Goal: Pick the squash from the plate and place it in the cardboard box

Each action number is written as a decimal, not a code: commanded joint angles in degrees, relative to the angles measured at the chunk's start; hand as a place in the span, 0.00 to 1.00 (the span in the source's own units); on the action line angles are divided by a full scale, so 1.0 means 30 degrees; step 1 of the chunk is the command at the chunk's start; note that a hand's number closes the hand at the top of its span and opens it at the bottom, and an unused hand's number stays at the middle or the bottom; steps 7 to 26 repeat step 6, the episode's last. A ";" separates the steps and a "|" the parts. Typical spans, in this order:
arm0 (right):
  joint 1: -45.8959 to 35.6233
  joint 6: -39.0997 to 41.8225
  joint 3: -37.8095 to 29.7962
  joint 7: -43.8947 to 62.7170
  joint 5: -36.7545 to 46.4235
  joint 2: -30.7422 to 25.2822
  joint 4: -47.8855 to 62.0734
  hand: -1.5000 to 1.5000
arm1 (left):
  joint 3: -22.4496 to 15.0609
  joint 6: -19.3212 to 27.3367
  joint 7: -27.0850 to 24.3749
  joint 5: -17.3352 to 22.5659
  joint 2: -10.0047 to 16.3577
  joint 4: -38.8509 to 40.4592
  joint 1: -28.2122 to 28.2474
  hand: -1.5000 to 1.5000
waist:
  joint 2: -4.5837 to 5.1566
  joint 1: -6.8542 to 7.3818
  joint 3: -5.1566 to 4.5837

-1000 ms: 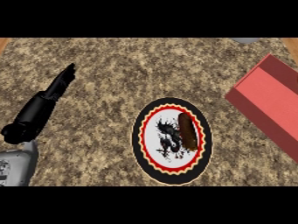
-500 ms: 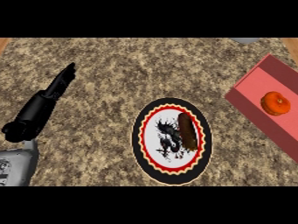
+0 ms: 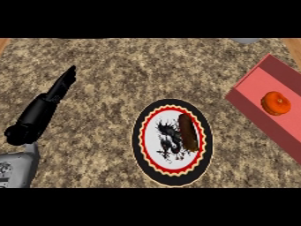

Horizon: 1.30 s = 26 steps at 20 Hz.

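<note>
A round orange squash (image 3: pixel 276 103) lies inside the pinkish-red open box (image 3: pixel 295 129) at the right edge of the head view. The plate (image 3: pixel 172 175), black-rimmed with a red and yellow border, sits at the counter's middle. On its white centre there is a dark pattern and a brown elongated shape (image 3: pixel 188 131). My left hand (image 3: pixel 40 112) rests far left of the plate, open with straight fingers pointing up and right, touching nothing. My right hand does not show.
The speckled stone counter (image 3: pixel 114 62) fills the view, with wooden strips at the top corners. A small grey thing (image 3: pixel 245 40) peeks in at the top edge, behind the box.
The orange squash moved from the right edge above the box down into the box, then settled there. The left hand and the plate stayed still.
</note>
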 commanded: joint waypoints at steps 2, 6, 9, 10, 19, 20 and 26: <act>-0.0581 -0.0974 -0.3157 0.1573 -0.2523 -0.0609 0.2001 0.00 | -0.0231 0.0538 0.0501 -0.0519 -0.0277 -0.0089 -0.0600 0.50 | 0.0061 0.0023 -0.0012; -0.0630 -0.1376 -0.4143 0.0403 -0.3305 -0.3073 0.4793 0.00 | -0.0176 -0.0171 -0.0043 -0.0043 -0.0046 -0.0562 0.0288 0.50 | 0.0151 0.0376 0.0004; -0.0630 -0.1376 -0.4143 0.0403 -0.3305 -0.3073 0.4793 0.00 | -0.0176 -0.0171 -0.0043 -0.0043 -0.0046 -0.0562 0.0288 0.50 | 0.0151 0.0376 0.0004; -0.0630 -0.1376 -0.4143 0.0403 -0.3305 -0.3073 0.4793 0.00 | -0.0176 -0.0171 -0.0043 -0.0043 -0.0046 -0.0562 0.0288 0.50 | 0.0151 0.0376 0.0004; -0.0630 -0.1376 -0.4143 0.0403 -0.3305 -0.3073 0.4793 0.00 | -0.0176 -0.0171 -0.0043 -0.0043 -0.0046 -0.0562 0.0288 0.50 | 0.0151 0.0376 0.0004; -0.0630 -0.1376 -0.4143 0.0403 -0.3305 -0.3073 0.4793 0.00 | -0.0176 -0.0171 -0.0043 -0.0043 -0.0046 -0.0562 0.0288 0.50 | 0.0151 0.0376 0.0004; -0.0630 -0.1376 -0.4143 0.0403 -0.3305 -0.3073 0.4793 0.00 | -0.0176 -0.0171 -0.0043 -0.0043 -0.0046 -0.0562 0.0288 0.50 | 0.0151 0.0376 0.0004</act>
